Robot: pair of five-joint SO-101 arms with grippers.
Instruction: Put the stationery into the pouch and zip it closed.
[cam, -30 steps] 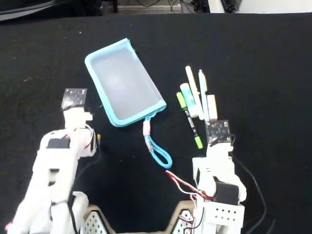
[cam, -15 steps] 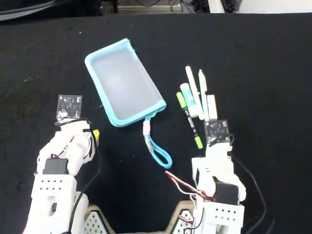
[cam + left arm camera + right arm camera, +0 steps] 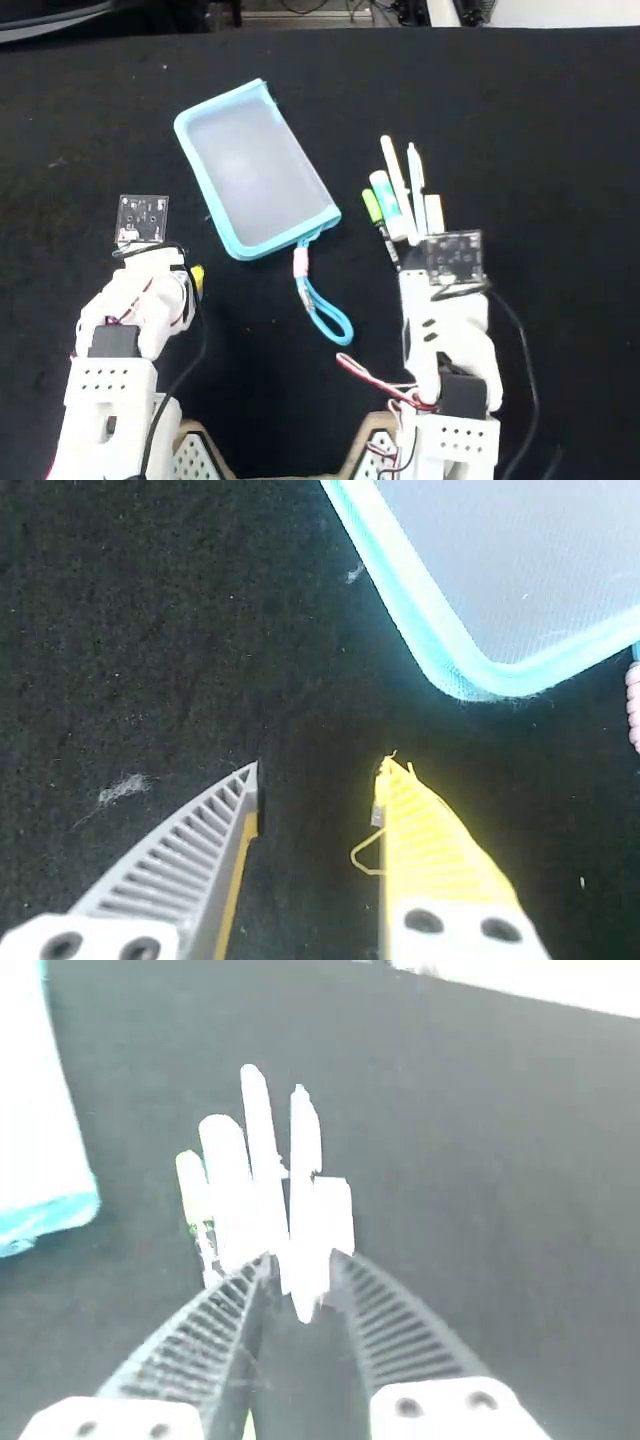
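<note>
The teal-edged translucent pouch (image 3: 255,178) lies flat at centre-left, zipper side toward me, with its pink and blue strap loop (image 3: 322,308) trailing off the near corner. The stationery (image 3: 402,195) sits in a tight bunch to its right: white pens, a teal-capped stick, a green marker (image 3: 371,205) and a white eraser (image 3: 434,214). My right gripper (image 3: 300,1272) is slightly open over the near ends of the stationery (image 3: 268,1175), the eraser's end level with its fingertips. My left gripper (image 3: 315,780) is open over bare cloth, a little short of the pouch corner (image 3: 480,670).
Black cloth covers the table (image 3: 540,130). The right arm (image 3: 445,330) hides the near end of the green marker. The left arm (image 3: 130,320) sits at the near left, away from the pouch. Wires hang at the arms' bases.
The left arm drew back toward its base in the first half second, then held. The right arm has since moved forward over the near ends of the stationery.
</note>
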